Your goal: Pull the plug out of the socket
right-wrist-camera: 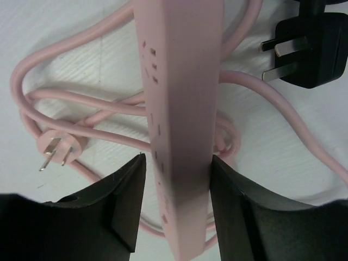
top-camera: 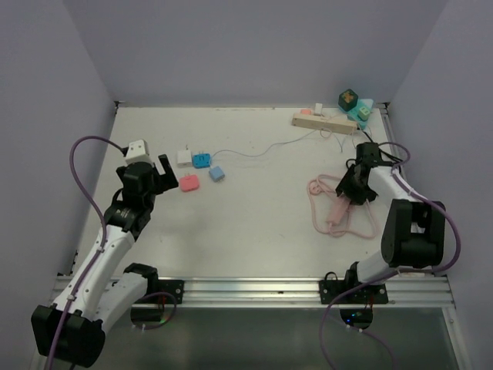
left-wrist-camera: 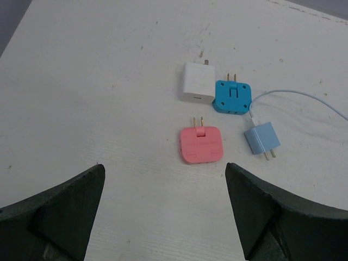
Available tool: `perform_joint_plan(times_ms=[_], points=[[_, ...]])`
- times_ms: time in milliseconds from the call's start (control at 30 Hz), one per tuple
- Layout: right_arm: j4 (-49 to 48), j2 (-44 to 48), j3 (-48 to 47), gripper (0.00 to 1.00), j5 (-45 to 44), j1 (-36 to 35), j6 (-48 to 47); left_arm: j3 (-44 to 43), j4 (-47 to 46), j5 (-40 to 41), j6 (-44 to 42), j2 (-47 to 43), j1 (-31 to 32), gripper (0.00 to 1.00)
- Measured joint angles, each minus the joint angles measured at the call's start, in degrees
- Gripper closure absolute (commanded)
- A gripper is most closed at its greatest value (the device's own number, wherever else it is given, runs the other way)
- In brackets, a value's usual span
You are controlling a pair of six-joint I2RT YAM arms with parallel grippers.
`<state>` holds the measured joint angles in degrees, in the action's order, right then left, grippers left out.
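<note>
The socket is a pink power strip (right-wrist-camera: 182, 81) lying on its coiled pink cord (right-wrist-camera: 81, 109), also seen in the top view as the pink strip (top-camera: 337, 210). A black three-pin plug (right-wrist-camera: 312, 51) lies loose on the table beside it, pulled out. My right gripper (right-wrist-camera: 176, 163) straddles the strip. Its right finger rests on the strip's side and its left finger (right-wrist-camera: 128, 190) stands a small gap off, so the jaws are open. My left gripper (left-wrist-camera: 163, 179) hangs wide open and empty over the table at the left, near a pink adapter (left-wrist-camera: 201, 144).
A white charger (left-wrist-camera: 198, 82), a blue adapter (left-wrist-camera: 232, 97) and a light-blue charger (left-wrist-camera: 261, 138) with a thin cable lie beyond the pink adapter. A beige power strip (top-camera: 323, 121) and green and teal blocks (top-camera: 350, 99) sit at the back right corner.
</note>
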<state>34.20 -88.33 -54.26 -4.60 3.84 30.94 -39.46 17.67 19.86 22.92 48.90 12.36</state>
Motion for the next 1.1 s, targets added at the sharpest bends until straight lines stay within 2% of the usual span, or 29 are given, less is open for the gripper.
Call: perform_joint_plan(times_ms=[133,333,500,767,1100], points=[[1.8,1.2,-2.5,0.33,-0.3,0.3,-0.1,0.0,-0.1,0.3,0.0,-0.4,1.2,0.04],[0.0,5.3,-9.7,0.31,1.7,0.2,0.0,0.1,-0.4,0.4,0.0,-1.5,2.5,0.04],[-5.3,4.9,-16.0,0.29,3.5,0.1,0.4,0.5,-0.5,0.4,0.0,-2.0,2.9,0.04],[-14.2,-8.4,-28.0,0.26,5.9,-0.9,-0.6,0.7,-0.9,0.3,-0.3,-0.5,2.9,0.04],[-20.7,-26.2,-41.8,0.24,6.4,-4.0,-3.6,1.1,-1.7,-0.5,-1.6,2.1,2.8,0.04]])
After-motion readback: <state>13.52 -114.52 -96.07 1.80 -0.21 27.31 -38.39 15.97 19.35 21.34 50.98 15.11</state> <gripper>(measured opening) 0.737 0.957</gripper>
